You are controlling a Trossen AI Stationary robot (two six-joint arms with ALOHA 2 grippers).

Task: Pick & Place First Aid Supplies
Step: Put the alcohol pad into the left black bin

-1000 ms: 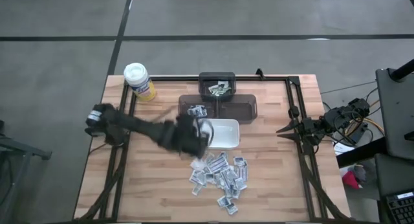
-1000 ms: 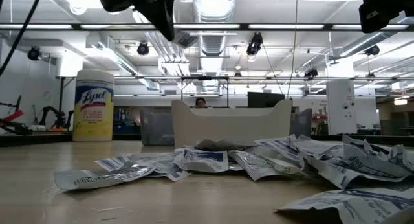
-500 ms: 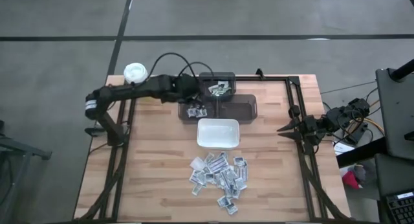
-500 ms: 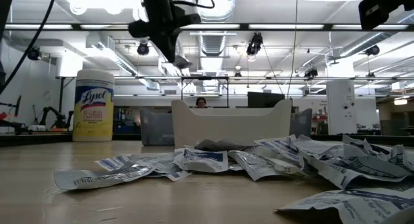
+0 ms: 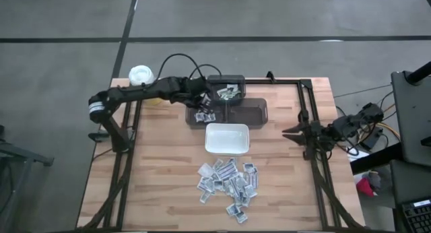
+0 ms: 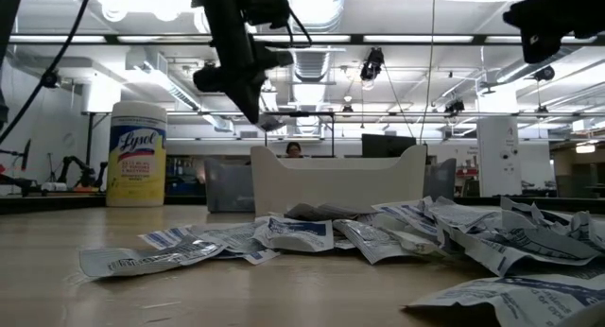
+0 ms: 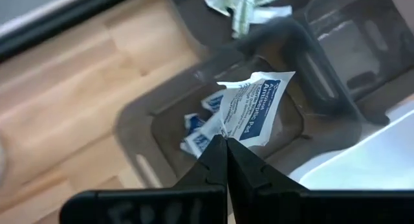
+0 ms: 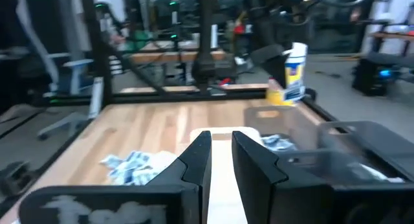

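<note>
My left gripper [image 7: 226, 143] is shut on one white packet with blue print [image 7: 251, 107] and hangs above the left compartment [image 7: 162, 130] of the dark bin [image 5: 252, 112], where a few packets [image 7: 197, 134] lie. Several more first aid packets [image 5: 229, 182] sit in a loose heap on the table, near the front. The white dish [image 5: 227, 139] stands between heap and bin. My right gripper [image 8: 220, 156] waits at the table's right side [image 5: 288, 132], slightly open, with nothing between its fingers. My left gripper pinches the packet's corner [image 7: 224, 128] between its two fingertips. The fingers slant down from the table's left side. The packet stands out beyond the fingertips, lifted clear above the bin's left compartment.
A yellow canister with a white lid [image 5: 141, 77] stands at the far left corner. The bin's far compartment [image 5: 227, 91] holds greenish packets. Black frame rails [image 5: 306, 112] run along the table's edges.
My left gripper has swung from beside the white dish toward the table's far edge, staying shut on the packet, and has rolled as it went. It now hangs over the dark bin's left compartment. My right gripper has tipped a little.
</note>
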